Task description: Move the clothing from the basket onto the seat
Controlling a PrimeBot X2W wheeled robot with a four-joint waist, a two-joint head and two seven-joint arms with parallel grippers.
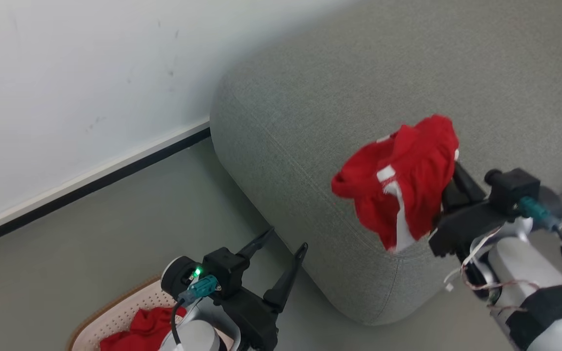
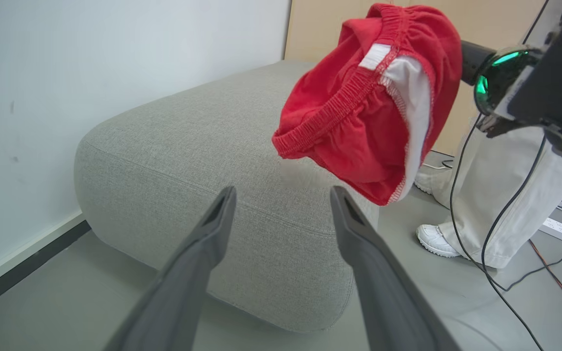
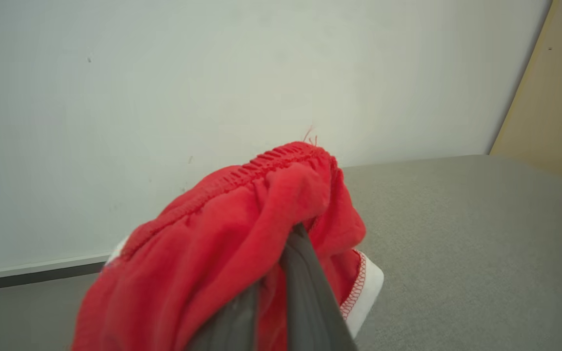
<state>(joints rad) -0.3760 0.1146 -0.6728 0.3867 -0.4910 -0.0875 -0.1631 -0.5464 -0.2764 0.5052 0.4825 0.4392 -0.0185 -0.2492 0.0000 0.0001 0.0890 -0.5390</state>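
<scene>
Head view first. My right gripper (image 1: 446, 183) is clamped on the red shorts (image 1: 403, 180), with its fingertips buried in the cloth. The shorts hang in a bunch over the near edge of the grey seat (image 1: 408, 73). I judge they are held high so the trailing hem clears the cushion on the way in. My left gripper (image 1: 288, 237) has its fingers spread and holds nothing. It sits low on the left, just above the basket (image 1: 115, 312), likely parked there for the next pick. A second red garment (image 1: 139, 329) lies in the basket, so the job looks about half done.

Left wrist view. Looking between the two spread fingers, I see the seat's rounded near corner. The shorts dangle above it to the right, waistband and white trim hanging open, and they look clear of the cushion. Beyond them on the far right a person's white trousers (image 2: 500, 195) and a white shoe (image 2: 434, 241) stand on the floor among cables.

Right wrist view. The two dark fingers are pressed together on a fold just below the waistband. The seat top stretches away to the right, which is where I judge the shorts should be let go.
</scene>
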